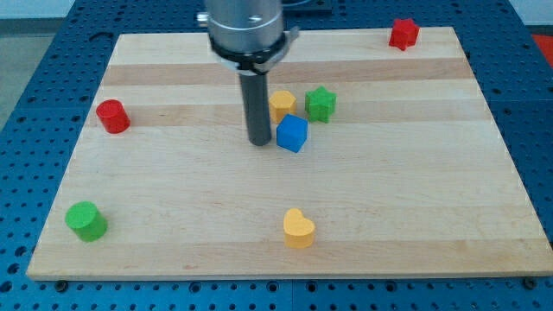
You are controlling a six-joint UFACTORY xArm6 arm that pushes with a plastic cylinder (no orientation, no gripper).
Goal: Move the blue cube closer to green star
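Observation:
The blue cube (292,134) sits near the middle of the wooden board (173,181). The green star (320,103) lies just up and to the right of it, a small gap apart. A yellow block (281,104) sits directly above the blue cube, left of the green star. My tip (260,141) is just left of the blue cube, close to or touching its left side. The dark rod hangs from the arm at the view's top.
A red cylinder (112,116) is at the left. A green cylinder (86,220) is at the bottom left. A yellow heart-shaped block (298,229) is at the bottom centre. A red star-like block (403,33) is at the top right corner.

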